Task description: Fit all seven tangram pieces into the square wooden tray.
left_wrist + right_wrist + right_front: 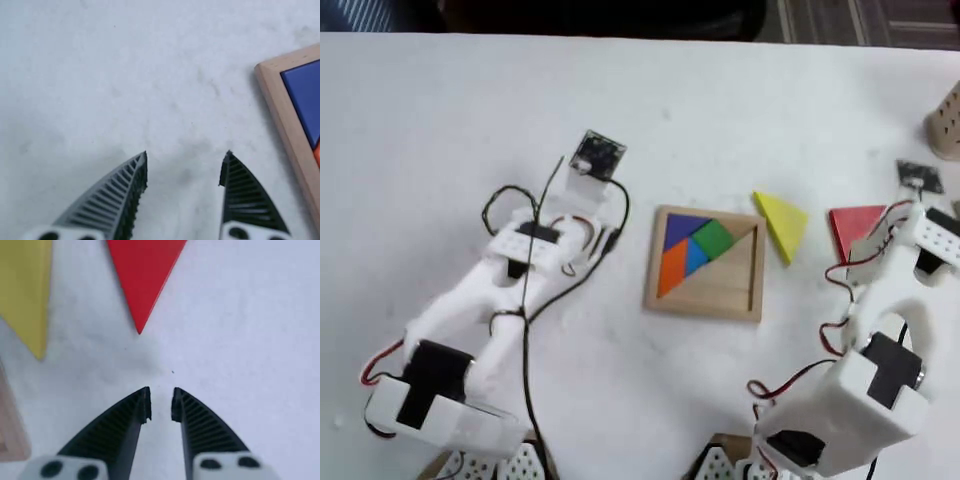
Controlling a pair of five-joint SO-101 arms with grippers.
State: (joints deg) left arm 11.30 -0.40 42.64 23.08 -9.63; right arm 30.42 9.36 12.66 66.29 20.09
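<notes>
The square wooden tray (708,297) lies mid-table holding purple, green, orange and blue pieces in its far left half. A yellow triangle (783,223) lies just right of the tray, and a red triangle (855,230) lies right of that. My left gripper (186,155) is open over bare cloth, left of the tray's corner (280,110). My right gripper (160,390) hangs nearly shut with a thin gap and nothing in it. It is a short way from the red triangle's (142,275) tip, and the yellow triangle (27,290) lies beside it.
The left arm (520,260) stretches from the near left corner with black cables looping beside it. The right arm (880,300) rises from the near right. A tan perforated object (946,125) stands at the far right edge. White cloth covers the table.
</notes>
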